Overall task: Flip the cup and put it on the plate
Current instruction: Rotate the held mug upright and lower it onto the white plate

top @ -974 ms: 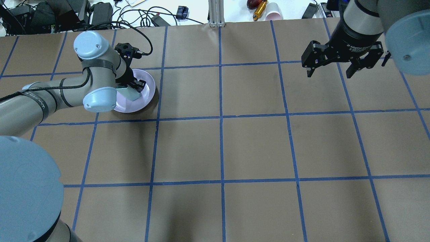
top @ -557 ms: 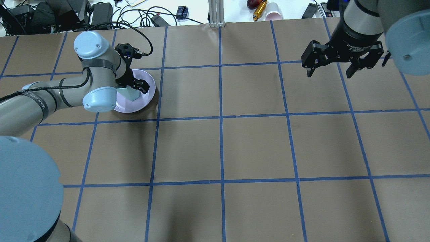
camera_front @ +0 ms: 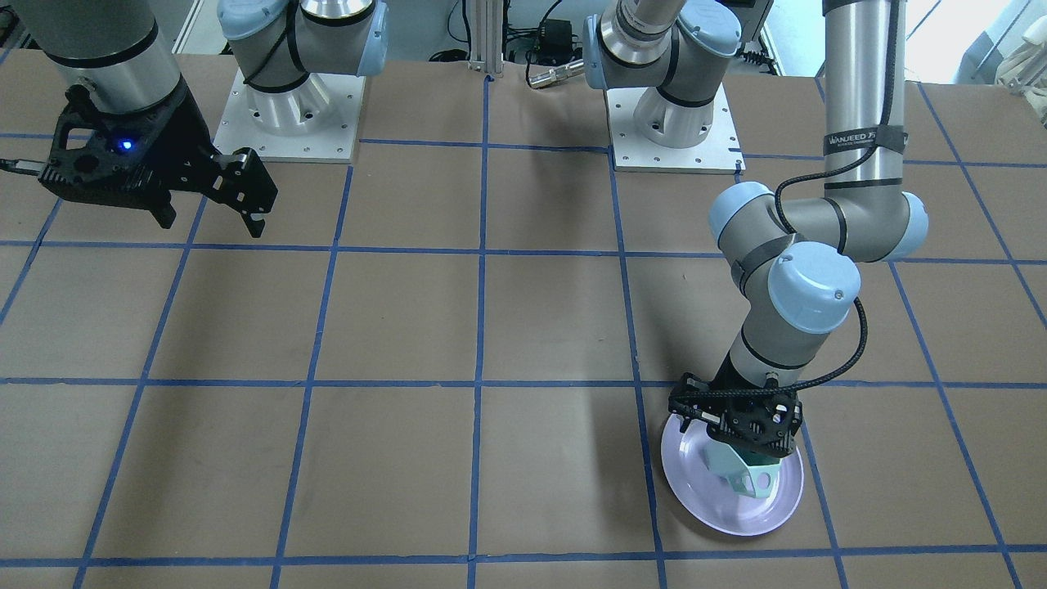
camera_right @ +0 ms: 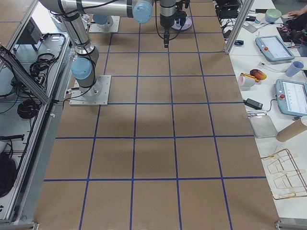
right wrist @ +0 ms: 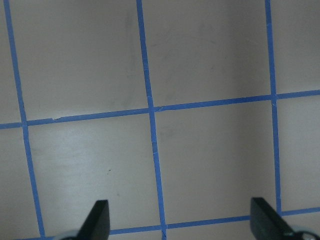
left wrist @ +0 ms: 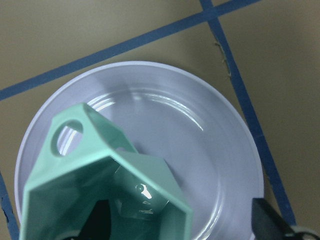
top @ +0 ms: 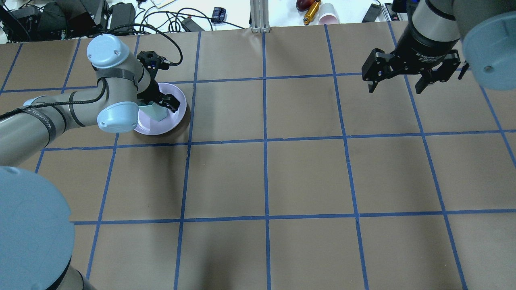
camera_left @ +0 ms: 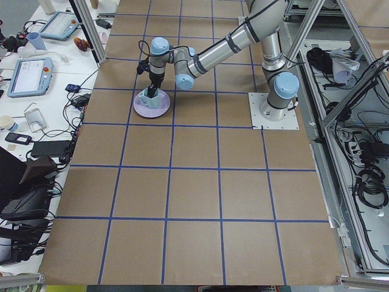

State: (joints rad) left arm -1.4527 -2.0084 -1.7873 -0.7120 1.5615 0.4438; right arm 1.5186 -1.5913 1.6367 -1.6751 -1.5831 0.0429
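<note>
Once left gripper released, cup upright on plate

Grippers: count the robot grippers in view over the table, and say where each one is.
2. The left gripper is low over the plate, open, with one finger inside the cup. The right gripper hangs open above the table, well away from the plate.

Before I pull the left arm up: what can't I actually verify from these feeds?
- Whether the cup sits flat on the plate: its own walls hide its base in the left wrist view, and the left gripper covers its top in the front view.
- Overhead: the left arm hides much of cup and plate.
- Exterior right: cup too small to find.
</note>
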